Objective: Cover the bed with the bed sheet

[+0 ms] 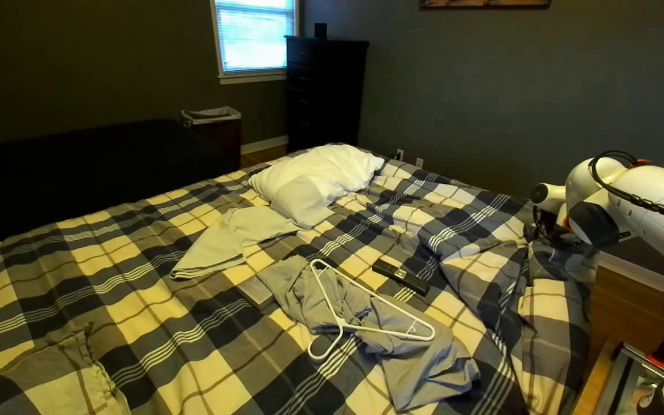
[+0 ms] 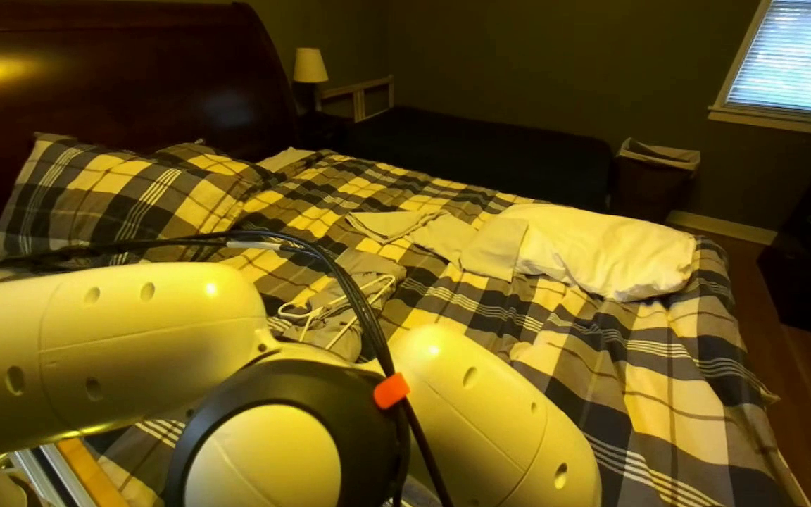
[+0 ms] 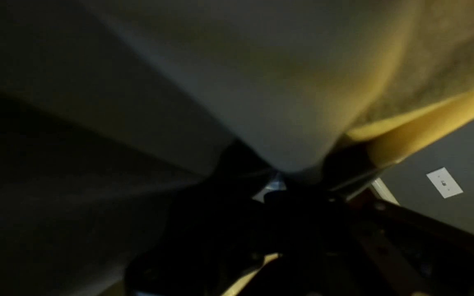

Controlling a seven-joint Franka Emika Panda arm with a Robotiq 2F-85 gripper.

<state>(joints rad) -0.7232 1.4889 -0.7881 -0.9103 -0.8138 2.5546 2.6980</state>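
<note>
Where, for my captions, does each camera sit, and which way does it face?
In an exterior view: seemingly near the head end, facing the dresser over the bed sheet; arm at right.
In an exterior view: behind the foreground arm, looking across the bed sheet, headboard left, window right.
Wrist view: on the wrist, facing cloth, likely the bed sheet; gripper below.
In both exterior views: window, white pillow, bed sheet.
</note>
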